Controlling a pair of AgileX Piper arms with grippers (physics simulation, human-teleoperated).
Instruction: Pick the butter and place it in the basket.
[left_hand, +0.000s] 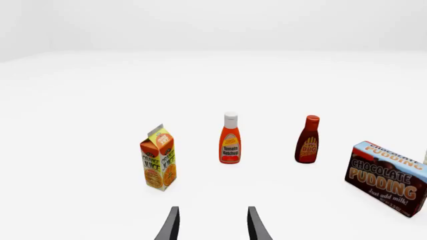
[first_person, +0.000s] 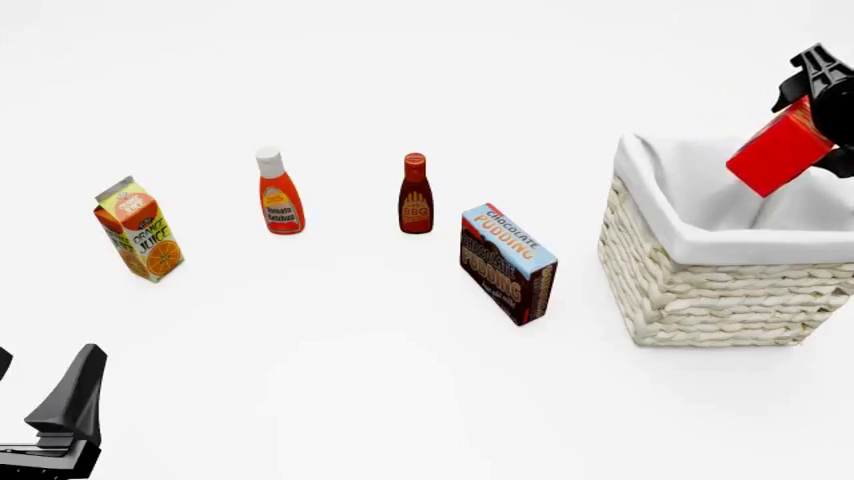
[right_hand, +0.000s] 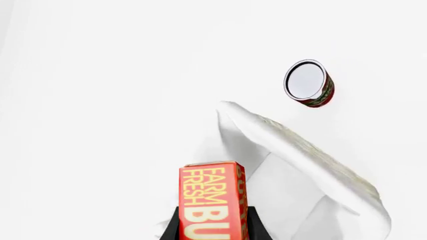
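Right gripper (first_person: 817, 112): clamped on small red rectangular butter box (first_person: 781, 147), tilted, above the opening
Left gripper (left_hand: 212, 224): spread, idle
Handling: probably light, stiff, smooth; long flat sides best
Basket: cream woven wicker basket (first_person: 721, 292), directly below

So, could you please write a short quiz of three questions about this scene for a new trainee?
1. True or false: the butter already rests on the floor of the basket.
2. Which item stands nearest the basket? A) orange juice carton B) chocolate pudding box C) ketchup bottle
3. Fill in: the left gripper has its jaws ____ and holds nothing.

Key
1. False: the right gripper holds it tilted in the air above the basket.
2. B
3. open
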